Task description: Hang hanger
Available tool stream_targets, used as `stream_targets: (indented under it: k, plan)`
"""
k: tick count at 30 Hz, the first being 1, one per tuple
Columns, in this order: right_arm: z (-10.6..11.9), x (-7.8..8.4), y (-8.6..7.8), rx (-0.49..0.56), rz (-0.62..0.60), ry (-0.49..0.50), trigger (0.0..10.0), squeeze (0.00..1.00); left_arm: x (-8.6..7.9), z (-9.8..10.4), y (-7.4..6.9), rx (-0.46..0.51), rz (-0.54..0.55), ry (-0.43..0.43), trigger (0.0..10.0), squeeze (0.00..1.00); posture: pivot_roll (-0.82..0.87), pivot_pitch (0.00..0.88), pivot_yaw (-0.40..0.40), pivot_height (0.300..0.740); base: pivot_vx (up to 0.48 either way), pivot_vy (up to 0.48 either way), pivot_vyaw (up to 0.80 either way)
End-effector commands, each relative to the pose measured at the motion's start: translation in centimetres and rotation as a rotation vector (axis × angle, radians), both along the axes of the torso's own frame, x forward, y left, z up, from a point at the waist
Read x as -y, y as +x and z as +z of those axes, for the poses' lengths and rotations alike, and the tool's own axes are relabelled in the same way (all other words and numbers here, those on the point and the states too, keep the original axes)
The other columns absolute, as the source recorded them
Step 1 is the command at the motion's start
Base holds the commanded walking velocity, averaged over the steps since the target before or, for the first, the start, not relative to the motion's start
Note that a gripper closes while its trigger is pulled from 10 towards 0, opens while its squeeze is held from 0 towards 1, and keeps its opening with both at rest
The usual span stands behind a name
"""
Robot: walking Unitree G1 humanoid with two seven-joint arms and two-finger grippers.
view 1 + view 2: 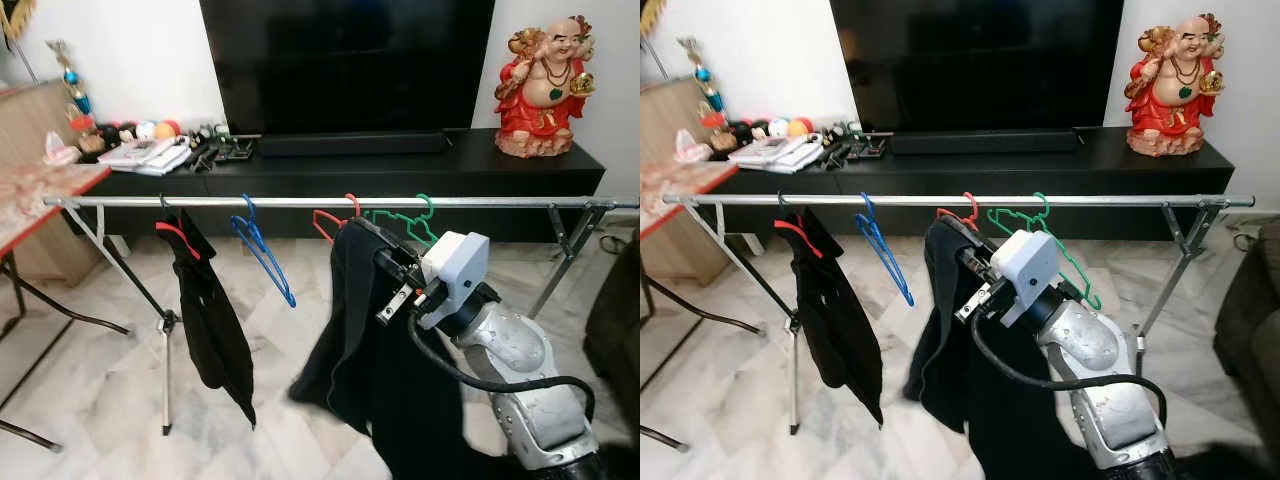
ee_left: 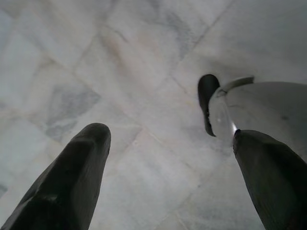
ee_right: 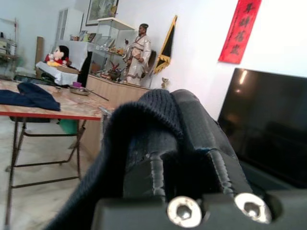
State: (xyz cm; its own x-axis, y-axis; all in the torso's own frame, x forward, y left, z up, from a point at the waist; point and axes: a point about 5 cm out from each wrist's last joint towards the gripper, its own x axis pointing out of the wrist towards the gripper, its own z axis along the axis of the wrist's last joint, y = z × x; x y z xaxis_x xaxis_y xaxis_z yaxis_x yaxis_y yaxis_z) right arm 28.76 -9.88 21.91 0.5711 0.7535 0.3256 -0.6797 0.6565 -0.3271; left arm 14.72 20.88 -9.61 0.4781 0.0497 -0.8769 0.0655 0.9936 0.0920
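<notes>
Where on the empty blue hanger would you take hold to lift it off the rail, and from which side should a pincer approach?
Grip the blue hanger on its short neck just under the hook, coming from the robot's side of the rail. It hangs bare and tilted, arms sloping down toward the right. The neck is probably the steadiest part, and nothing crowds it: the black garment hangs to its left, the red hanger to its right.

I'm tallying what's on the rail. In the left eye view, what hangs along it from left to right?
Black garment with red trim → blue hanger → red hanger, with dark garment held by right gripper in front of it → green hanger.
</notes>
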Motion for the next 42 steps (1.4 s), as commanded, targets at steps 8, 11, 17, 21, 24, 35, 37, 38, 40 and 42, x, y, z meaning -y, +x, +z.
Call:
stream_targets:
  k: [8,11,17,21,24,35,37,38,40,42]
  plan:
    - [-3.3,2.9,1.1,-0.151,-0.166,0.046,10.0,0.00,-0.2,0.1,0.2,-0.002,-0.015,0.015,10.0,0.00,-0.06,0.004,0.074,0.740,0.000,0.000,0.00]
    - [-6.3,4.7,2.0,-0.266,-0.340,0.052,10.0,0.00,-0.3,0.1,0.2,-0.003,-0.014,0.015,10.0,0.00,-0.06,0.005,0.073,0.740,0.000,0.000,0.00]
    - [-10.3,6.7,2.3,-0.455,-0.558,0.102,10.0,0.00,-0.3,0.1,0.1,-0.003,-0.012,0.015,10.0,0.00,-0.05,0.006,0.071,0.740,0.000,0.000,0.00]
    - [-11.4,6.5,2.2,-0.496,-0.601,0.146,10.0,0.00,-0.4,0.1,0.1,-0.005,-0.012,0.019,10.0,0.00,-0.05,0.007,0.073,0.740,0.000,0.000,0.00]
    - [-11.8,6.3,2.2,-0.503,-0.608,0.144,10.0,0.00,-0.5,0.1,0.0,-0.005,-0.013,0.021,10.0,0.00,-0.04,0.009,0.074,0.740,0.000,0.000,0.00]
    - [-13.8,6.5,2.4,-0.587,-0.670,0.197,10.0,0.00,-0.8,0.4,0.6,0.037,0.006,0.035,10.0,0.00,-0.03,0.003,0.071,0.740,0.000,0.000,0.00]
    - [-14.3,6.6,2.2,-0.603,-0.671,0.195,10.0,0.00,-0.9,0.7,1.2,0.072,0.023,0.034,10.0,0.00,-0.02,0.000,0.065,0.740,0.000,0.000,0.00]
    - [-14.6,6.7,2.2,-0.612,-0.670,0.186,10.0,0.00,-0.9,0.9,1.5,0.087,0.031,0.033,10.0,0.00,-0.02,0.000,0.066,0.740,0.000,0.000,0.00]
    - [-15.3,6.8,2.1,-0.625,-0.681,0.165,10.0,0.00,-0.8,1.1,2.0,0.110,0.034,0.030,10.0,0.00,-0.02,0.000,0.067,0.740,0.000,0.000,0.00]
    - [-15.6,7.1,2.0,-0.628,-0.698,0.157,10.0,0.00,-0.6,1.2,2.3,0.125,0.026,0.030,10.0,0.00,-0.02,0.000,0.069,0.740,0.000,0.000,0.00]
